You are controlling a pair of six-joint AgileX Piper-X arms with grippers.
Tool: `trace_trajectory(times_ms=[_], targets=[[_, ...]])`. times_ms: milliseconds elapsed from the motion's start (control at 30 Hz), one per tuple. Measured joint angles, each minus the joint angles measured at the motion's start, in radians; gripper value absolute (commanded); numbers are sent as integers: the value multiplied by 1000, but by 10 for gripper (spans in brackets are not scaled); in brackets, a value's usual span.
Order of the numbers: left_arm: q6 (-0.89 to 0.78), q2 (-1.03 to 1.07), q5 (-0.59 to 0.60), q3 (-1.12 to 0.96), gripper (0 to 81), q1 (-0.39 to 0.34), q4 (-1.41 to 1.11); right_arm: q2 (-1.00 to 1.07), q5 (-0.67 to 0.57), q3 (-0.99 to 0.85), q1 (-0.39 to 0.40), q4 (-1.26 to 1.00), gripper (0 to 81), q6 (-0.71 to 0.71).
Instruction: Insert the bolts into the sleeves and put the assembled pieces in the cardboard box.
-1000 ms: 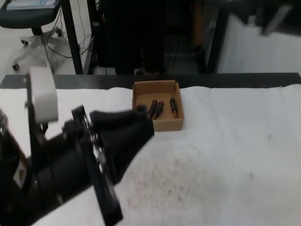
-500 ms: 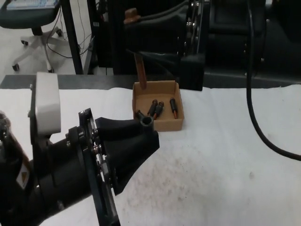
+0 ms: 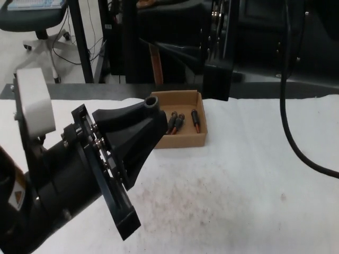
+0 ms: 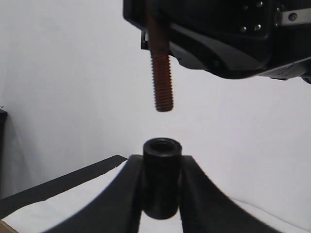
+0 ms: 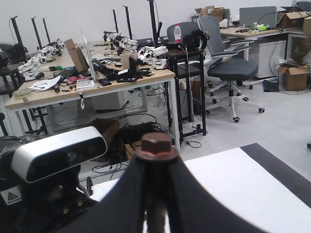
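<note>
My left gripper is shut on a black sleeve, held upright with its open end up, level with the left front of the cardboard box. In the left wrist view the sleeve sits between the fingers. A copper-coloured bolt hangs thread-down a short gap above it. My right gripper is shut on the bolt, whose hex head pokes out between the fingers. The bolt hangs over the box's back left corner. At least four assembled pieces lie in the box.
White cloth covers the bench, with a dark strip along its far edge. The right arm's body and cable hang over the back right. Office chairs and desks stand in the room behind.
The right arm came into the high view from above with the bolt, then lifted it a little. My left gripper raised the sleeve and shifted it left, under the bolt.
</note>
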Motion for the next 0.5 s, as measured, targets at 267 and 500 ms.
trace_trajectory(times_ms=[267, 500], targets=[[-4, 3, -2, 0, 2, 0, 0, 0, 0, 0, 15, 0, 8, -26], [-10, 3, -2, 0, 2, 0, 0, 4, 0, 0, 55, 0, 8, -68]])
